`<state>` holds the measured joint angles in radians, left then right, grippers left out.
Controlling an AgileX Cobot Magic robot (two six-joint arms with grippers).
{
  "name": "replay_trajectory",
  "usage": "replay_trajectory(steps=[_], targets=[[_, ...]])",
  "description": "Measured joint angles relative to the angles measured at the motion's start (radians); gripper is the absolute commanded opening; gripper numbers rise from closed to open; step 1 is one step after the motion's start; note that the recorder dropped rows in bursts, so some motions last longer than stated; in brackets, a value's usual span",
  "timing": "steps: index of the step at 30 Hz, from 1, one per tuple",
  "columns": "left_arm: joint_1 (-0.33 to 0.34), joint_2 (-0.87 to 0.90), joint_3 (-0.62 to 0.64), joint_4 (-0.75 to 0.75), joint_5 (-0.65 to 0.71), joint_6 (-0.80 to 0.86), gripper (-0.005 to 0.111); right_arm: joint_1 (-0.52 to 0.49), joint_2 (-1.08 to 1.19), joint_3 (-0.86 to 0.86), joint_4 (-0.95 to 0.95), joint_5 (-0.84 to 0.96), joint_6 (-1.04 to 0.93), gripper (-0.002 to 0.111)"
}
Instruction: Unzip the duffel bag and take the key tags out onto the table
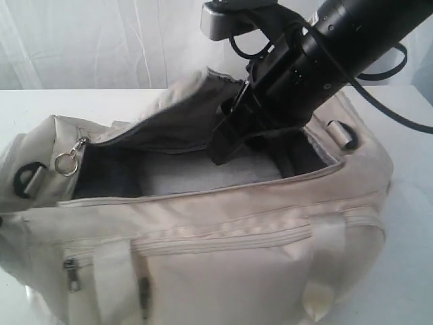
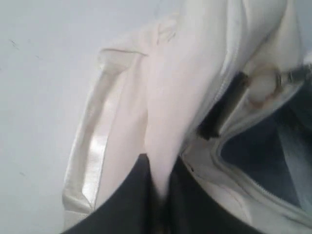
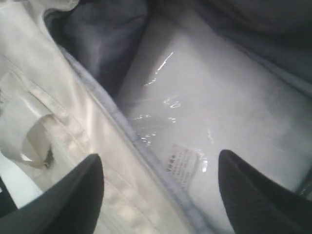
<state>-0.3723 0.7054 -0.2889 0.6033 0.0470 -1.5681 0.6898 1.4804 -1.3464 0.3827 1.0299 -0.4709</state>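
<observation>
The cream duffel bag [image 1: 257,237] lies on the white table [image 1: 413,223] with its top zipper undone and its grey lining showing. My right gripper [image 1: 223,145] reaches down into the opening. In the right wrist view that gripper [image 3: 161,165] is open, its black fingertips [image 3: 92,168] spread over the bag's near rim and a plastic-wrapped white panel [image 3: 219,97] inside. My left gripper [image 2: 158,168] is shut on a fold of the bag's cream fabric [image 2: 180,97] at one end, close to the zipper pull [image 2: 292,75]. The key tags are hidden.
A ring zipper pull [image 1: 66,162] and a black strap ring [image 1: 27,177] sit at the bag's left end. A metal strap fitting [image 1: 342,133] is at the right end. Satin handles [image 1: 325,271] hang down the front. A white curtain [image 1: 81,40] hangs behind.
</observation>
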Motion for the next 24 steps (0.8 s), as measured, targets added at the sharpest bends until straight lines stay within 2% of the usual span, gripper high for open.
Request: replay_trajectory(steps=[4, 8, 13, 17, 21, 24], targets=[[0.075, -0.067, -0.074, 0.147, 0.177, 0.006, 0.0, 0.0, 0.041, 0.006, 0.02, -0.057, -0.009, 0.062], [0.12, -0.1, -0.128, 0.275, 0.302, 0.008, 0.0, 0.003, 0.11, 0.006, 0.055, -0.065, -0.009, 0.062], [0.134, -0.104, -0.149, 0.356, 0.44, 0.008, 0.0, 0.037, 0.211, 0.006, 0.065, -0.06, -0.02, 0.051], [0.137, -0.104, -0.15, 0.352, 0.508, 0.032, 0.0, 0.089, 0.27, 0.006, 0.065, -0.049, -0.061, 0.044], [0.137, -0.107, -0.16, 0.266, 0.491, 0.147, 0.0, 0.141, 0.311, 0.006, 0.093, -0.102, -0.098, 0.036], [0.137, -0.111, -0.162, 0.195, 0.461, 0.242, 0.0, 0.187, 0.343, 0.006, 0.208, -0.174, -0.201, 0.029]])
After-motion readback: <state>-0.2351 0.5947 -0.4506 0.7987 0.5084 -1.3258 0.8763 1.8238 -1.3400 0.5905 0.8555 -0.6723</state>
